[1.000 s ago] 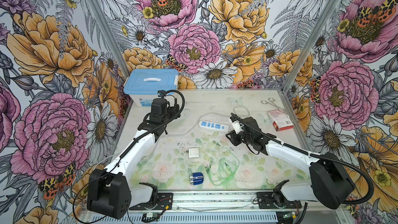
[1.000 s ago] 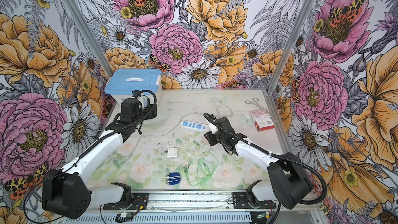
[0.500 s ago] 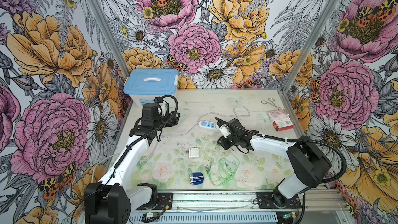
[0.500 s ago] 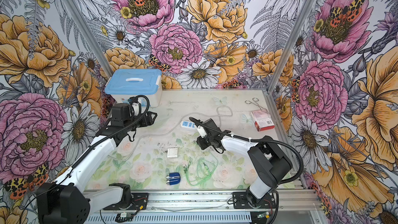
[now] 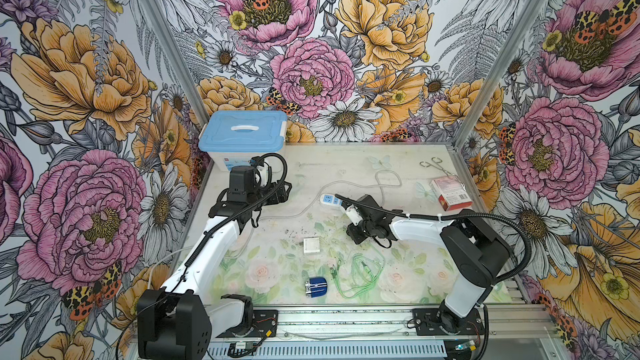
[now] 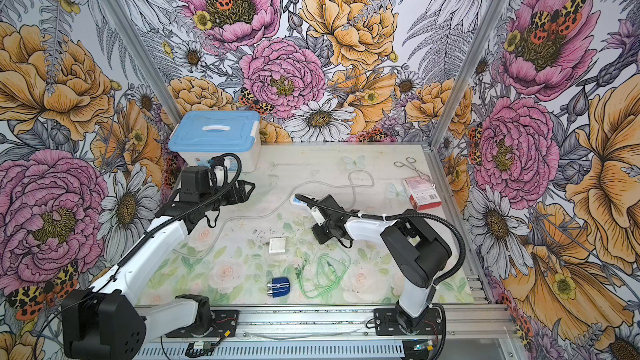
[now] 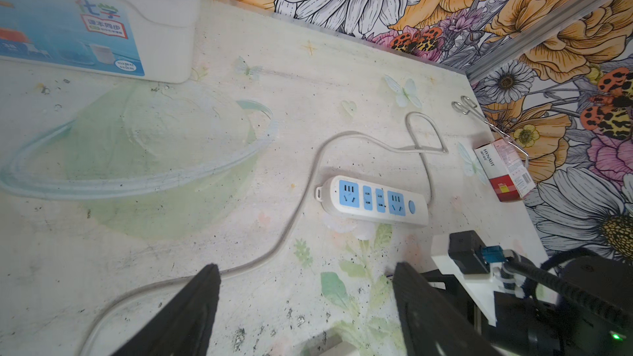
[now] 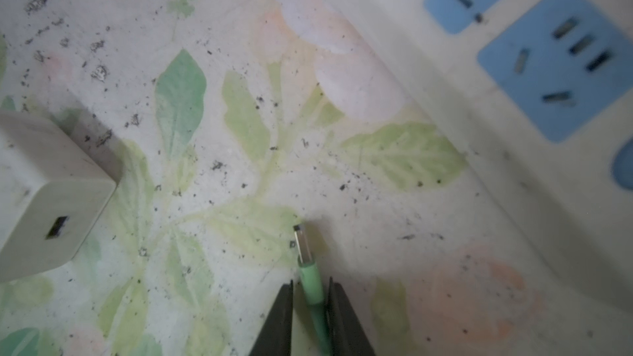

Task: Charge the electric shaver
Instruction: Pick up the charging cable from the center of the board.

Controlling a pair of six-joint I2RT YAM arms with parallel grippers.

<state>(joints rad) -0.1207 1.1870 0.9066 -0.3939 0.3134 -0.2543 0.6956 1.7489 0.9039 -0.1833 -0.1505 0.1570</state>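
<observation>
1. The shaver (image 5: 316,287) lies at the table's (image 5: 346,164) six o'clock edge, apart from both grippers.
2. The left gripper (image 7: 305,268): jaws wide, empty.
3. The right gripper (image 8: 310,282): jaws narrow around the green cable (image 8: 308,263) plug; contact seems likely, but I cannot tell.
4. The box (image 5: 242,133) at eleven o'clock: lid on, contents hidden.

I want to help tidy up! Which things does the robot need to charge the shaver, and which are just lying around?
Needed for the job:
shaver
green cable
white charger cube
power strip

Just lying about:
blue-lidded box
metal scissors
red and white carton
</observation>
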